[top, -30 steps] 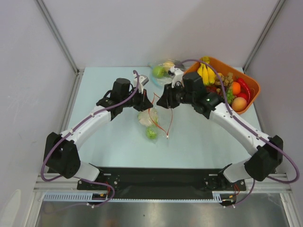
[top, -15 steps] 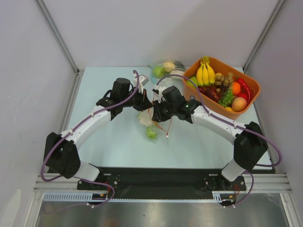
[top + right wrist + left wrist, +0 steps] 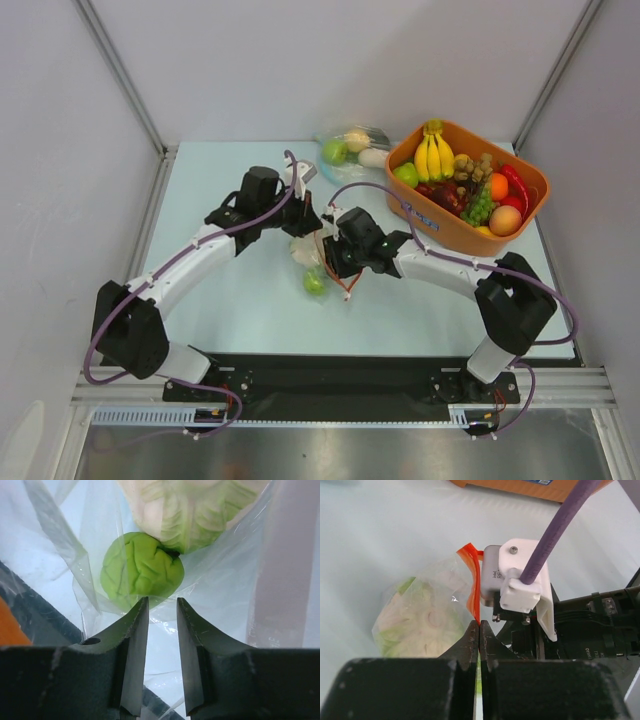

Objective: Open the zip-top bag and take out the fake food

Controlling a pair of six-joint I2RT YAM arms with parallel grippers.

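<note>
The zip-top bag (image 3: 309, 252) lies mid-table, clear and crinkly. My left gripper (image 3: 479, 625) is shut on its orange-red zip strip (image 3: 473, 578), holding that edge up, and appears beside the bag's far edge as the left gripper (image 3: 304, 222). The fake food shows through the plastic: a white-and-green cabbage (image 3: 420, 625) and a round green piece (image 3: 142, 573). My right gripper (image 3: 162, 601) is open and pushed in among the bag's plastic folds. Its tips sit just short of the green piece, with only film in the gap. From above, the right gripper (image 3: 332, 258) is at the bag's right side.
An orange bin (image 3: 455, 234) at the back right holds a yellow banana bunch (image 3: 435, 155) and other toy produce. A second clear bag (image 3: 350, 146) with a green apple lies at the back, left of the bin. The right arm's purple cable (image 3: 555, 530) crosses the left wrist view.
The right arm swung left and toward the near edge, from beside the orange bin to the bag. The left gripper kept its hold on the strip. The bag and green piece shifted slightly.
</note>
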